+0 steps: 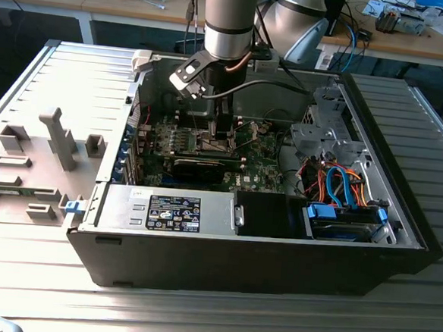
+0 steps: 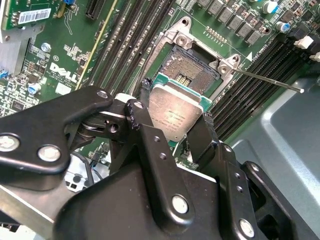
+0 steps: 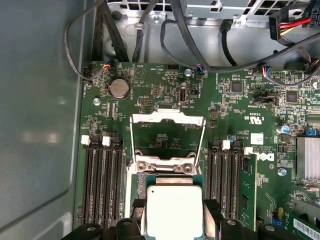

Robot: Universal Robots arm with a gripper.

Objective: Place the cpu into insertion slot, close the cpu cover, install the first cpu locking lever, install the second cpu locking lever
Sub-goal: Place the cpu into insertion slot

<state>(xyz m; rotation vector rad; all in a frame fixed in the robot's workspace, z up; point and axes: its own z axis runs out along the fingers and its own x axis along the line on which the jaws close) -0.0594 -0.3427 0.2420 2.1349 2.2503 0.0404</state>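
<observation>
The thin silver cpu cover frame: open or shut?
Open: the thin silver cpu cover is swung back off the square dark-centred insertion slot.

Cpu point(image 2: 175, 115) above insertion slot point(image 2: 196, 67); cpu cover point(image 3: 167, 119) open.
Cpu: square, silvery-beige top, green edge, not seated. Slot: dark centre, silver rim, bare, about 12 o'clock of the exterior view's centre. Cover: silver windowed frame, swung back on its hinge.
</observation>
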